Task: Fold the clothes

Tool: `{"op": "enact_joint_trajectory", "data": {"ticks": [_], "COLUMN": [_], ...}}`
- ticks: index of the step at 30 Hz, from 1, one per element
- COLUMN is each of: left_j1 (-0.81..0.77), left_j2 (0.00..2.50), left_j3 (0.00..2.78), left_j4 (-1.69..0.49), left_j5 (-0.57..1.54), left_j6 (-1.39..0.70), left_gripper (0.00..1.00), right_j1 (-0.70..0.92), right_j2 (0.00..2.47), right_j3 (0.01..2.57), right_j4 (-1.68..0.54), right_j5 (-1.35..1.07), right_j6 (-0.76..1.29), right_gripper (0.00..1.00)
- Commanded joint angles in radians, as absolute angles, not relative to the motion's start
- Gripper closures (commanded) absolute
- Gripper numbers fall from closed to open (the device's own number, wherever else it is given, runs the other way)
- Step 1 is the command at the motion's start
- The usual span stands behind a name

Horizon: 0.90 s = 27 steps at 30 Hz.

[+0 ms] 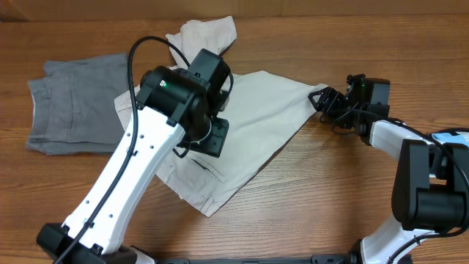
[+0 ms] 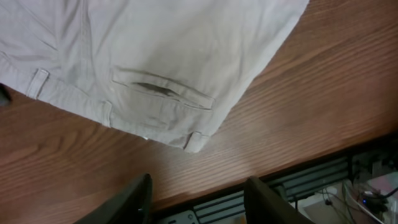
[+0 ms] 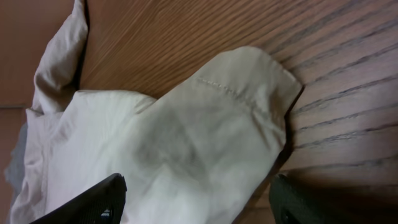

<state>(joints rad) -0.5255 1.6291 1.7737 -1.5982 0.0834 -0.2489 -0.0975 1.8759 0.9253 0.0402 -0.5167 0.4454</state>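
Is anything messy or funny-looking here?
Yes. The cream shorts lie crooked and rumpled, not folded flat. One leg is bunched up and twisted at the far side. The grey shorts beside them lie much flatter.

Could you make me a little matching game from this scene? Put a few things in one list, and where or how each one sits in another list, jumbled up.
Things:
1. beige shorts
2. grey shorts
3. left gripper
4. right gripper

Places or states:
A. lying flat at the far left of the overhead view
B. open, over the fabric near the waistband pocket
C. spread across the middle of the table
D. open, fingers either side of a hemmed leg corner

Pairs: 1-C, 2-A, 3-B, 4-D
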Motion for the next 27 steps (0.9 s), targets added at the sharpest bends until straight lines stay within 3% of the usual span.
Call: {"op": "enact_joint_trajectory", "data": {"ticks": [1,6,8,10,13,20,27], "left_j1": [-0.538,-0.539,-0.539,-0.539,-0.539,-0.54,-0.619], "left_j2": [1.596,1.596,1.596,1.596,1.596,1.596,1.596], "left_j3": [1.769,1.769,1.769,1.769,1.765,1.657,1.431], "left_j4": [-1.614,-1.626,-1.623,-1.623,-1.628,-1.592,-1.384], "left_j5": [0.06,0.059,0.049,0.035,0.032,0.049,0.168], "left_j6": [-0.307,-0.322,-0.322,-0.321,-0.32,-0.319,-0.324], "left_gripper": [0.47,0.46,0.46,0.45,0.45,0.44,0.43], "right_j1": [-0.096,-0.096,-0.096,-0.097,-0.128,-0.306,-0.387], "right_j2": [1.912,1.975,1.979,1.975,1.94,1.67,1.454], "right_j3": [0.923,0.923,0.923,0.931,0.958,1.023,1.031], "right_j4": [0.057,0.138,0.184,0.216,0.181,-0.115,-0.376], "right_j5": [-0.488,-0.562,-0.604,-0.663,-0.734,-0.699,-0.622], "right_j6": [0.471,0.529,0.529,0.529,0.529,0.502,0.463], "right_gripper": [0.22,0.3,0.5,0.8,0.96,0.96,0.96]}}
